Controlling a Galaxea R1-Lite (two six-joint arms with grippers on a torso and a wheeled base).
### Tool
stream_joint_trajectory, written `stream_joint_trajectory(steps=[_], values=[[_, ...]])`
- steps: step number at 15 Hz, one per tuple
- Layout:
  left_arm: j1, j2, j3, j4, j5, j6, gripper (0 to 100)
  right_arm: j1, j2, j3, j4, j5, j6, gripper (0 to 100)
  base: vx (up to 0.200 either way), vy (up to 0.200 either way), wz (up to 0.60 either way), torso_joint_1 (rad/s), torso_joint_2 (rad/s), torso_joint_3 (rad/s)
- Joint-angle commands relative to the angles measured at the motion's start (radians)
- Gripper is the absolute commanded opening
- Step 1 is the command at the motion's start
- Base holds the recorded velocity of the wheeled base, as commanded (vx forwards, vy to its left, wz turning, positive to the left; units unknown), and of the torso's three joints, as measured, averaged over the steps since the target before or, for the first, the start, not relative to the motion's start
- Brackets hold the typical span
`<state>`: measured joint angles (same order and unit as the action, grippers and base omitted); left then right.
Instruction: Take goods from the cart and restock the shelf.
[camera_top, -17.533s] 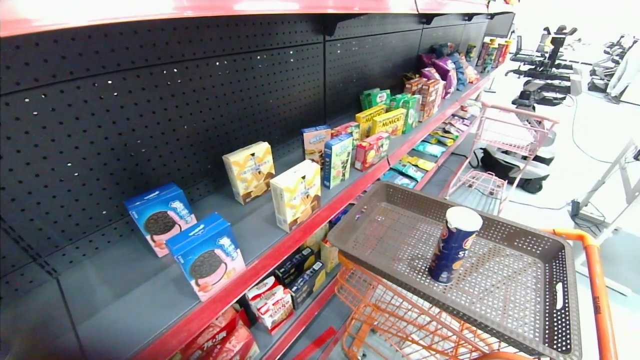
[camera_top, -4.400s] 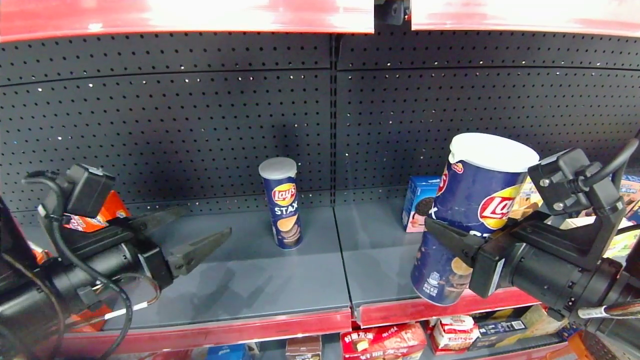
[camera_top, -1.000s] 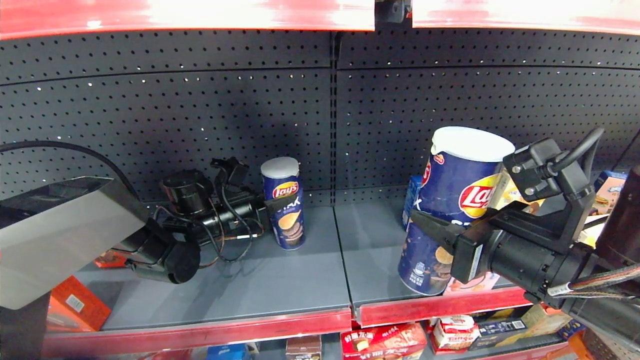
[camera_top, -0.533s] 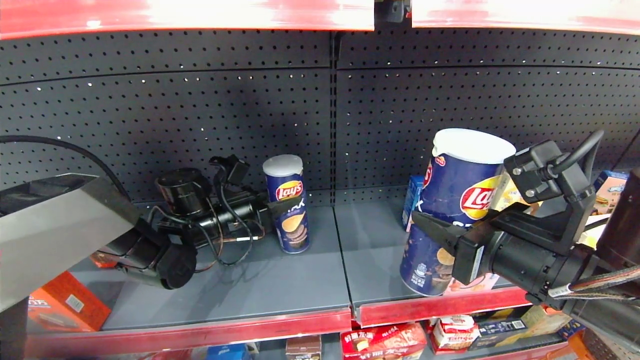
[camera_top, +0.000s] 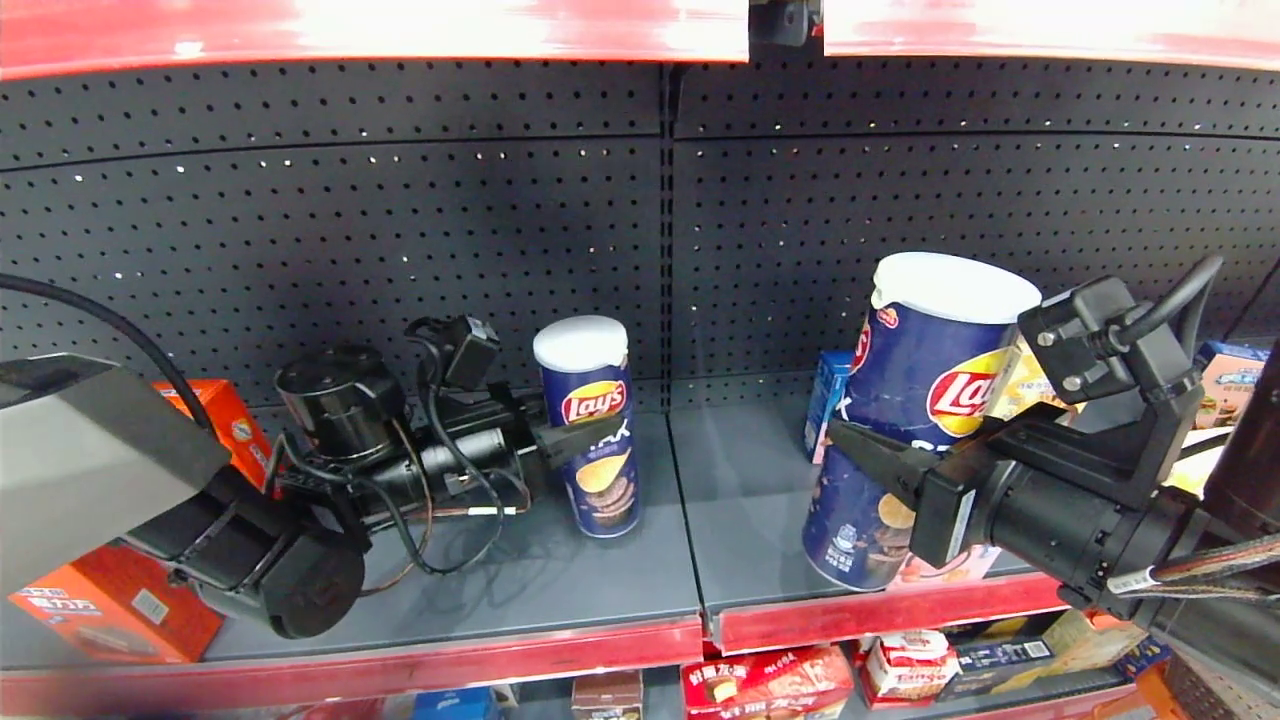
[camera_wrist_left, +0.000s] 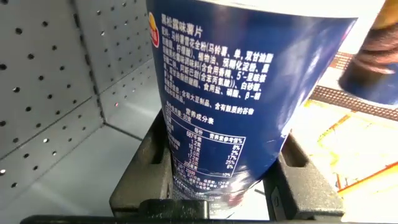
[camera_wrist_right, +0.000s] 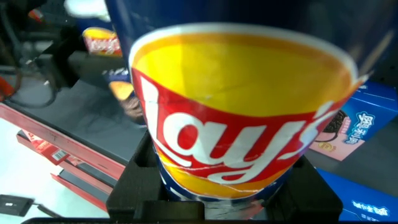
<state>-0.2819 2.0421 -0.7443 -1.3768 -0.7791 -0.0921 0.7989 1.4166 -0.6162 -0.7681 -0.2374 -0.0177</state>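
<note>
Chip can (camera_top: 600, 470) inside left pincer (camera_top: 603, 418)

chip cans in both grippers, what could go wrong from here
1. The right can, held by the right gripper, is right at the shelf's red front lip; released here it might tip off.
2. Pushed deeper, it could knock the blue cookie box behind it.
3. The left gripper grips the tall left can mid-height; sliding it may topple it.
</note>
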Motion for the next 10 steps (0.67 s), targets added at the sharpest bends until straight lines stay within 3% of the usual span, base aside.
stream_joint_trajectory(steps=[1,4,10], values=[[-0.006,-0.017,0.098,-0.061,0.001,0.000,0,-0.004,-0.002,0.001,0.000,0.001,-0.001,0,0.000,0.000,0.00,0.000,0.00,0.000],[-0.005,-0.010,0.190,-0.160,0.003,-0.001,0,-0.004,0.002,0.001,0.000,0.001,-0.001,0,0.000,0.000,0.00,0.000,0.00,0.000],[-0.002,-0.008,0.250,-0.192,0.004,0.000,0,-0.004,0.005,0.000,0.000,0.001,-0.001,0,0.000,0.000,0.00,0.000,0.00,0.000]])
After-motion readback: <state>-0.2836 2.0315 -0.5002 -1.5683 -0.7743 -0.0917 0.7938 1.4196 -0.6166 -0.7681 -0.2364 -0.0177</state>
